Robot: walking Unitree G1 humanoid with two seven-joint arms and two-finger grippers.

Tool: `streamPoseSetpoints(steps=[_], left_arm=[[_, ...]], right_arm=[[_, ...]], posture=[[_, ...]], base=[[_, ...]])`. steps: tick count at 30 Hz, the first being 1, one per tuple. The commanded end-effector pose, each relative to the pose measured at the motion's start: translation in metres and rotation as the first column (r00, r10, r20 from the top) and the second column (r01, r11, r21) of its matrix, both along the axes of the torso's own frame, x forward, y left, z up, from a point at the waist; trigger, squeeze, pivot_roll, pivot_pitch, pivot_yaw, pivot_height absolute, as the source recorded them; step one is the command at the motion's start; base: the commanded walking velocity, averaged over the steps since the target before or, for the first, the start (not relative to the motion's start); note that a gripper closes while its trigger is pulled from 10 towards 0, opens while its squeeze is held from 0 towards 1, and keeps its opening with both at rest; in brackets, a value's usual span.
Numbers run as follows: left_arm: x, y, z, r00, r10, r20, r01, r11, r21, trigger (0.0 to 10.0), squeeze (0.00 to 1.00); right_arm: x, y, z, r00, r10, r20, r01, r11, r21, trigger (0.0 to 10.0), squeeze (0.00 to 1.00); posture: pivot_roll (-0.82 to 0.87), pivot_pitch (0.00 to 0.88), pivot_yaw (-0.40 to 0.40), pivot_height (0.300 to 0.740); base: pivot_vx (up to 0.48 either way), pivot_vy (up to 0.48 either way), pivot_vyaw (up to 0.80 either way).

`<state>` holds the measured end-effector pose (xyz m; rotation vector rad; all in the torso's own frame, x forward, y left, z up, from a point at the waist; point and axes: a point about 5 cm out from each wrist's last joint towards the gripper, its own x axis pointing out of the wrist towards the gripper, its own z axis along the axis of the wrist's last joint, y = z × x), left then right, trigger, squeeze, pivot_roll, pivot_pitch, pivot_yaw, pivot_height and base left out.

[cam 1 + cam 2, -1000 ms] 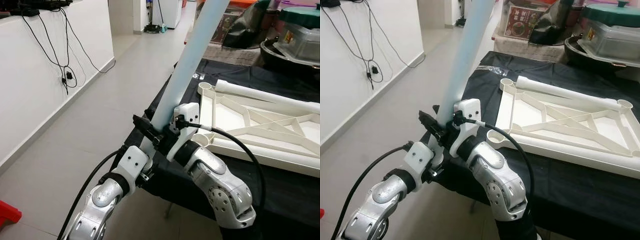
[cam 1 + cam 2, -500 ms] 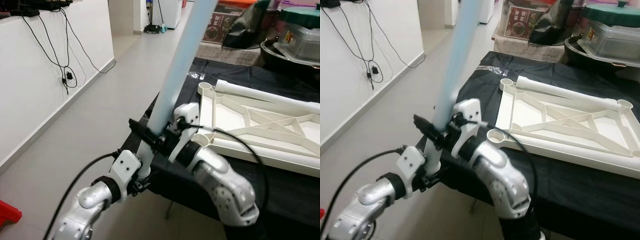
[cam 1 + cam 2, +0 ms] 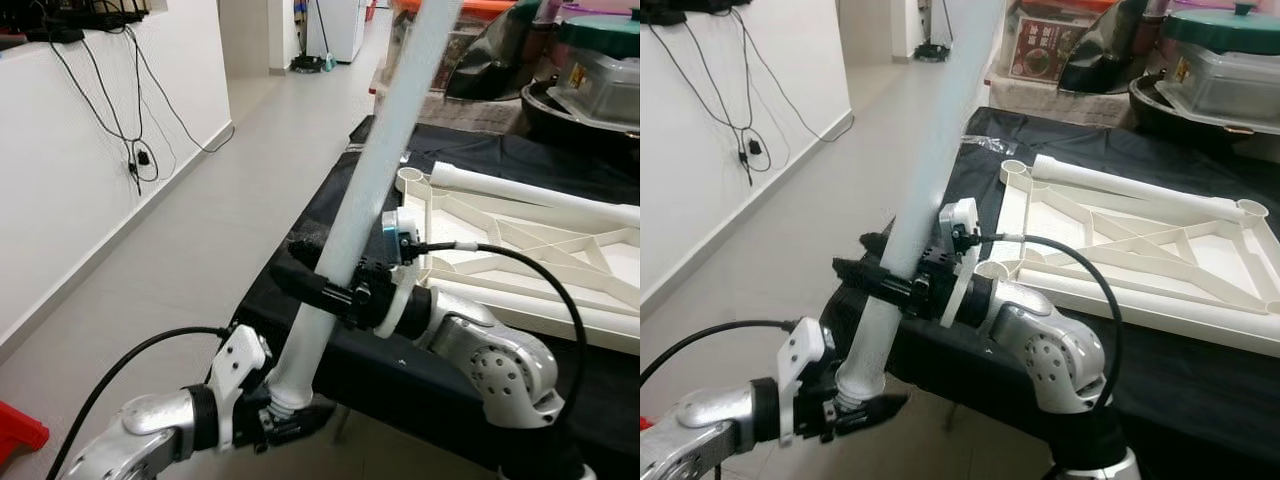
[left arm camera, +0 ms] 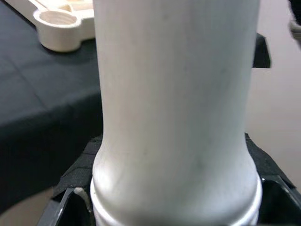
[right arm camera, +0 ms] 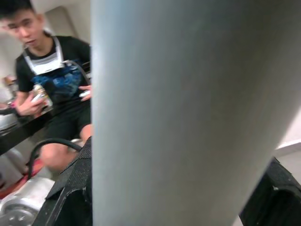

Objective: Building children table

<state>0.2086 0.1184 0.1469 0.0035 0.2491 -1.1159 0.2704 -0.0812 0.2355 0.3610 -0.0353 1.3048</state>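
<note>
Both claws on the white table leg [image 3: 365, 190], a long tube held tilted over the bench's near left corner, top end leaning away to the right and out of frame. Left claw [image 3: 285, 408] pinches the leg at its threaded bottom end, out in front of the bench [image 3: 470, 160] edge; right claw [image 3: 335, 290] is clamped on the tube higher up, fingers wrapped either side.

Change from a second ago: the claws were bunched together near the bottom end; now both have shifted at about the same height and the right has rolled over, so the grips are spread apart along the tube. Leg sits a bit nearer the frame too.

The white table frame [image 3: 520, 255] lies upside down on the black-covered bench, open corner socket [image 3: 992, 271] just beside the right claw. Leg not yet in any socket. Judgement: wider two-point grip gives better control for swinging the threaded end up to that socket; still early in the build. A person sits behind, seen in the right wrist view.
</note>
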Motion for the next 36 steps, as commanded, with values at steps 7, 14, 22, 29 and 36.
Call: streamPoseSetpoints(steps=[7,14,22,29,36], left_arm=[[-0.015,-0.005,0.001,0.992,-0.096,-0.078,0.094,0.995,-0.028,10.0,0.00],[-0.021,-0.008,-0.001,0.986,-0.131,-0.103,0.128,0.991,-0.036,10.0,0.00],[-0.026,-0.010,-0.001,0.981,-0.152,-0.122,0.147,0.988,-0.048,10.0,0.00],[-0.030,-0.011,-0.003,0.977,-0.163,-0.138,0.158,0.986,-0.044,10.0,0.00],[-0.034,-0.011,-0.005,0.971,-0.182,-0.155,0.179,0.983,-0.038,10.0,0.00]], right_arm=[[-0.014,0.005,0.005,0.986,0.163,-0.022,-0.163,0.987,0.012,10.0,0.00],[-0.022,0.005,0.003,0.971,0.235,-0.045,-0.234,0.972,0.013,10.0,0.00],[-0.028,0.006,0.000,0.960,0.272,-0.063,-0.272,0.962,0.009,10.0,0.00],[-0.030,0.007,-0.001,0.957,0.283,-0.068,-0.284,0.959,-0.009,10.0,0.00],[-0.032,0.008,-0.002,0.954,0.291,-0.077,-0.292,0.956,-0.011,0.0,0.00]], posture=[[0.06,0.075,-0.028,0.740],[0.06,0.080,-0.027,0.740],[0.06,0.086,-0.029,0.740],[0.06,0.093,-0.029,0.740],[0.05,0.094,-0.028,0.740]], base=[[0.000,0.000,0.00],[0.000,0.000,0.00],[0.000,0.000,0.00],[0.000,0.000,0.00],[0.000,0.000,0.00]])
